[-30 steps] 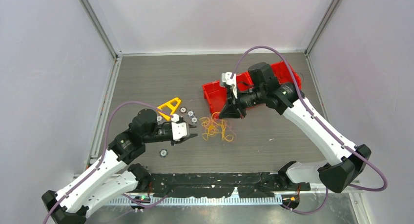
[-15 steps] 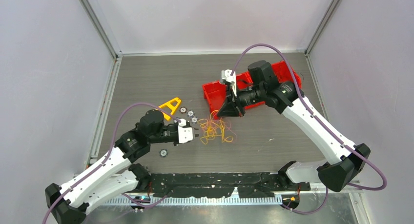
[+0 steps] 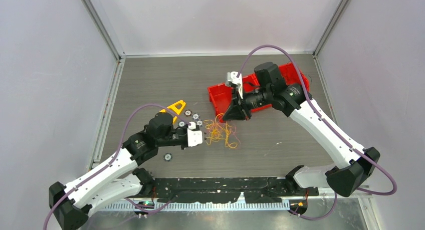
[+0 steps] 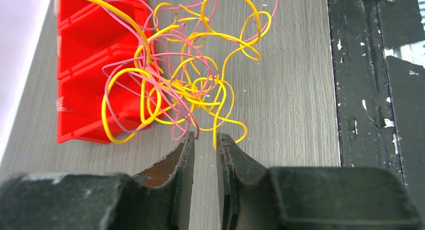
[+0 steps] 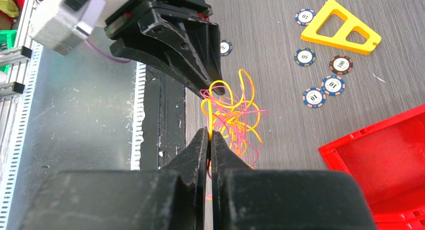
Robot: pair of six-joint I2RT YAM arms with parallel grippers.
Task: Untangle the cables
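The cables (image 3: 220, 131) hang tangled above the surface (image 3: 150, 79), at seven o'clock from the red bin (image 3: 219, 95). The right tool (image 5: 209, 136) pinches a yellow strand, likely anchoring the knot. The left tool (image 4: 205, 140), narrowly parted and empty, sits at the tangle's nine o'clock edge, probably to pull.

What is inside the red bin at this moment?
The red bin shows bare red compartments at its left end. In the left wrist view, cables cross in front of it. In the top view the right arm covers its middle, so any contents there are hidden.
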